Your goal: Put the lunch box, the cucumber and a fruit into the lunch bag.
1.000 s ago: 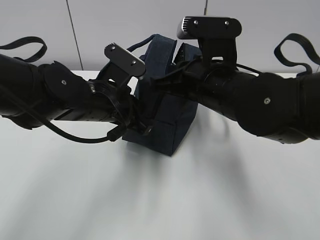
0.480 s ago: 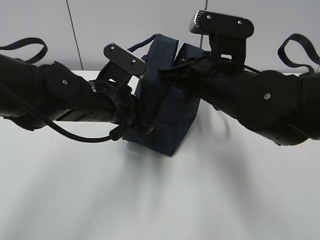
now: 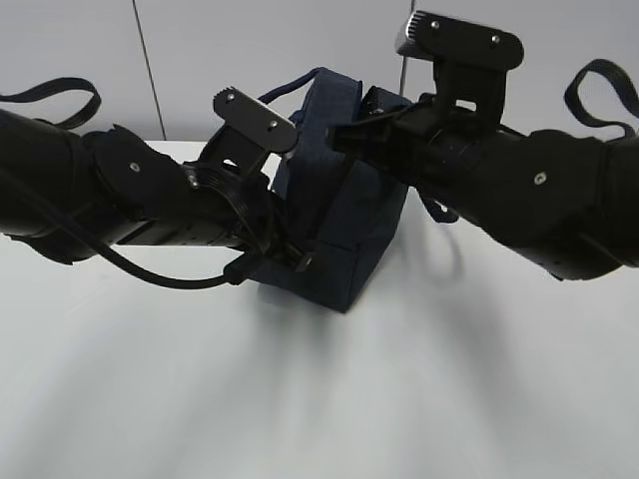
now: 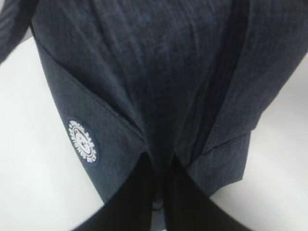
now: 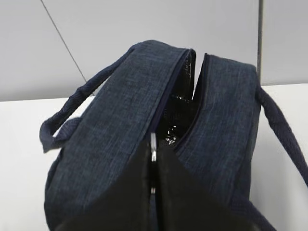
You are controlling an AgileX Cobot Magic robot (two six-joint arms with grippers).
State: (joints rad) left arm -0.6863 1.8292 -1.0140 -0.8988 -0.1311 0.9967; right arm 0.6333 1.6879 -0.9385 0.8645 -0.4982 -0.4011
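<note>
The dark navy lunch bag (image 3: 344, 215) stands on the white table between both arms. My left gripper (image 3: 287, 256) is shut on a fold of fabric low on the bag's side (image 4: 159, 72), beside the white round logo (image 4: 83, 141). My right gripper (image 3: 344, 137) is at the bag's top, shut on the silver ring pull (image 5: 153, 144) of the zipper. The zipper is part open and shows shiny dark lining (image 5: 180, 113). The lunch box, cucumber and fruit are out of view.
The bag's loop handles hang to the left (image 5: 72, 113) and to the right (image 5: 284, 137). A grey wall (image 3: 200, 50) rises behind the white table (image 3: 329, 399). Both black arms crowd the bag from either side.
My right arm has risen and shifted right with the ring pull, and the bag's top has shifted slightly right. My left arm has stayed on the bag's side.
</note>
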